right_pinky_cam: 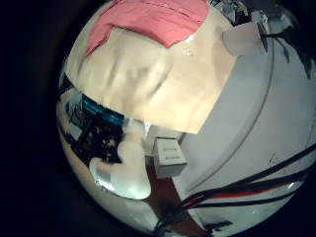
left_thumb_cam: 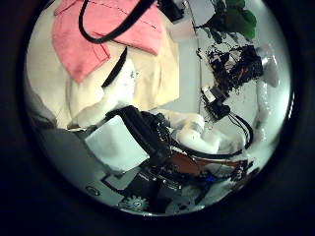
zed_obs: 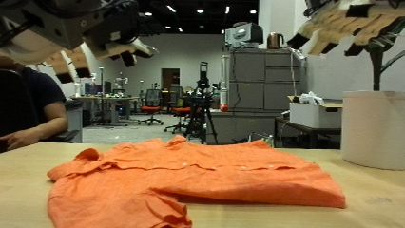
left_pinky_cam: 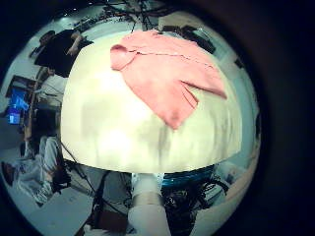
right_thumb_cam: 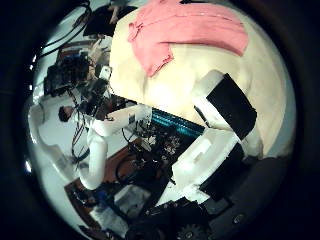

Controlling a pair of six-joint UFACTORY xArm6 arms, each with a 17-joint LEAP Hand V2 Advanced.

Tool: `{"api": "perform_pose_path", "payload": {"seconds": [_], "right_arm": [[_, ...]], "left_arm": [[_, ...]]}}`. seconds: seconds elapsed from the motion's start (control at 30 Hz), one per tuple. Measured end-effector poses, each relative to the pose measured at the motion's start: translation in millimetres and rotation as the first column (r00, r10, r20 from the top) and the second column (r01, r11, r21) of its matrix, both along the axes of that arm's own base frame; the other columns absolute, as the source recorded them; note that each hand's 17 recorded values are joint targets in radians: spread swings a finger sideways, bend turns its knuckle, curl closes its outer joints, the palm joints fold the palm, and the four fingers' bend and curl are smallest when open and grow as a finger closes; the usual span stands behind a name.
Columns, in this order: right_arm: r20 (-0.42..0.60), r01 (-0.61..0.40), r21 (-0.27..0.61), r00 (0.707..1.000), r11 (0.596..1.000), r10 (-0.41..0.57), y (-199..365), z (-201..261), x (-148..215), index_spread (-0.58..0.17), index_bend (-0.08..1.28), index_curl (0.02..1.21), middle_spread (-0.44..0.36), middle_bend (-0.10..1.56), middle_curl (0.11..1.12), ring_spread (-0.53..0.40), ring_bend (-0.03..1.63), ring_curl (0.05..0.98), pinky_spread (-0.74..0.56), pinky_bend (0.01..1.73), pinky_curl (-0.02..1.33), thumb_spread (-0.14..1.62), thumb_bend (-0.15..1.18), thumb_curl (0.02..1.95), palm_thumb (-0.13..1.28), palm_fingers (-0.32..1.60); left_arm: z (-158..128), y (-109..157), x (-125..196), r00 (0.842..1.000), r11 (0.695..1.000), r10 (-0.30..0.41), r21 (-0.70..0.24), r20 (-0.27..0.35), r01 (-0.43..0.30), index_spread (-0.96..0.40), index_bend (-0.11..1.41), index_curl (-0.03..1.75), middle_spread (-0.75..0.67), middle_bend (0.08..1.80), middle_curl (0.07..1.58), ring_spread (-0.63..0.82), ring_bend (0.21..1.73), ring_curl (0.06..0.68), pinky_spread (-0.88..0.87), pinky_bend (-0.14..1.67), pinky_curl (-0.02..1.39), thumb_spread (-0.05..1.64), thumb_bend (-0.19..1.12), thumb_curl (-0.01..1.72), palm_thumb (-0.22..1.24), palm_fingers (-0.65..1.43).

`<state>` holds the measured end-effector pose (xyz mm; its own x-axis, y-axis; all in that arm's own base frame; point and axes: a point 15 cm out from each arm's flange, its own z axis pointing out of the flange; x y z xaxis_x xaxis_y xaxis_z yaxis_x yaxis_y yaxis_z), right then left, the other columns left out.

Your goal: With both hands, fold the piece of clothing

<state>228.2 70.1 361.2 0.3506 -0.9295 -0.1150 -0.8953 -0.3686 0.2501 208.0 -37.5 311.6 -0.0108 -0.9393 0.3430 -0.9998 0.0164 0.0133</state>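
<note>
At the upper left of the outside view the left hand (zed_obs: 79, 36) hangs high above the desk (zed_obs: 367, 195), its fingers loosely spread and holding nothing. Below, across the lower middle of the frame, the orange shirt (zed_obs: 190, 176) lies flat on the desk. One side seems already turned in, though from this low angle that is hard to confirm. At the upper right the right hand (zed_obs: 355, 27) also hovers well clear, fingers apart and empty. Judging by this, folding has barely begun: neither hand touches the cloth, and grasping and folding remain.
</note>
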Motion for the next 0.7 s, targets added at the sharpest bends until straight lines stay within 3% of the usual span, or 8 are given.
{"api": "perform_pose_path", "payload": {"seconds": [0.43,0.7], "right_arm": [[0.012,0.007,0.004,1.000,1.000,-0.007,-2,3,0,-0.269,0.20,0.42,0.059,0.23,0.37,0.193,0.27,0.232,0.33,0.18,0.17,1.58,0.09,0.17,0.71,0.43],[0.011,0.016,0.003,1.000,1.000,-0.016,-4,3,0,-0.283,0.20,0.42,0.051,0.22,0.37,0.193,0.27,0.232,0.33,0.18,0.17,1.58,0.09,0.17,0.69,0.43]], "left_arm": [[0,0,0,1.000,1.000,0.003,0.000,-0.001,-0.003,-0.26,0.23,0.53,-0.17,0.21,0.40,0.20,0.28,0.135,0.21,0.19,0.13,1.20,-0.02,0.33,0.49,0.56],[-8,-11,1,0.999,0.999,-0.034,0.007,-0.027,0.034,-0.26,0.24,0.54,-0.16,0.21,0.40,0.23,0.27,0.134,0.22,0.18,0.13,1.20,-0.01,0.33,0.50,0.54]]}}
